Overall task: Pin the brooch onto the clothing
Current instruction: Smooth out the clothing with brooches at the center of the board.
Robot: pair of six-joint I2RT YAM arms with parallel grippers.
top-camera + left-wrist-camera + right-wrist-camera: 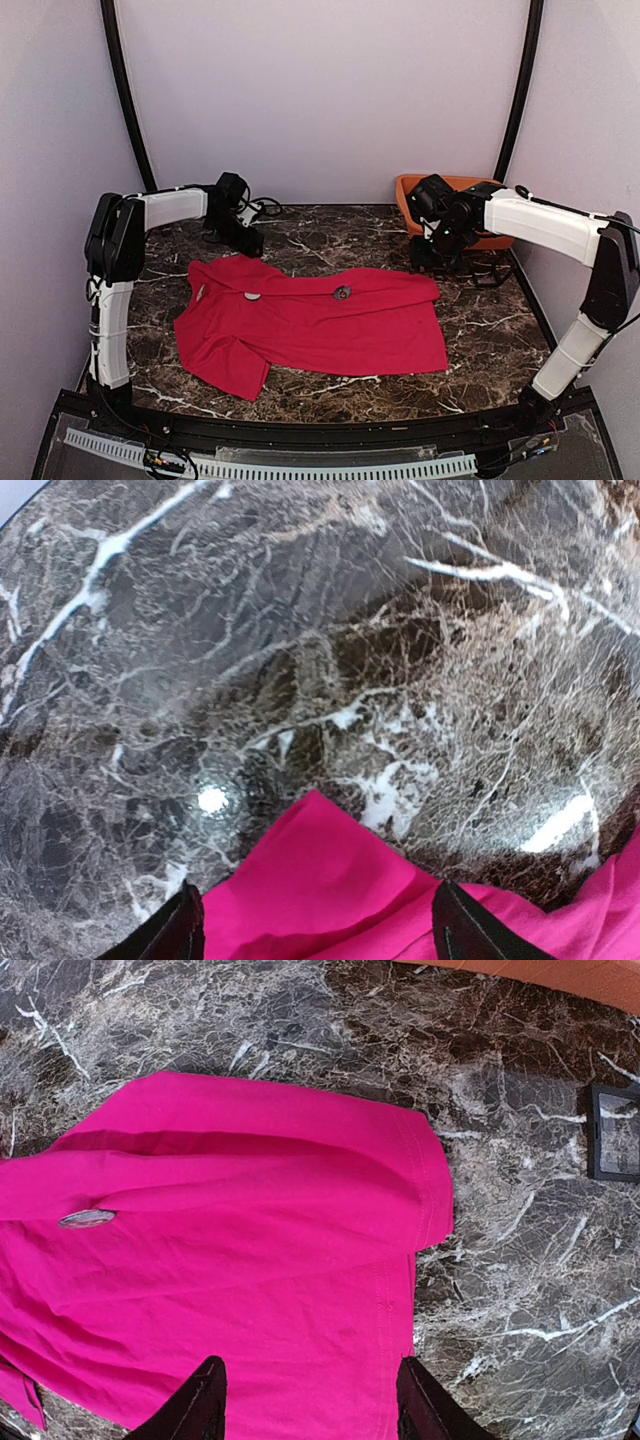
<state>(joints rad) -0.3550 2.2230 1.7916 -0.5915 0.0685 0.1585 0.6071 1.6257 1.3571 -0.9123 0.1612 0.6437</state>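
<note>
Brooch (pixel 342 292) sits on clothing (pixel 320 330); left hand (pixel 320 935), right hand (pixel 312 1405) hover open, empty

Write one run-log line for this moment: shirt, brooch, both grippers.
red short-sleeved T-shirt: spread on dark marble table | small round brooch: on shirt | left gripper: open, empty | right gripper: open, empty

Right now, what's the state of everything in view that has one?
T-shirt: spread on the table, rumpled.
brooch: lying on the T-shirt; cannot tell whether it is pinned.
left tool: open, empty, above the T-shirt's edge.
right tool: open, empty, above the T-shirt.
orange bin: upright at back right, contents hidden.
</note>
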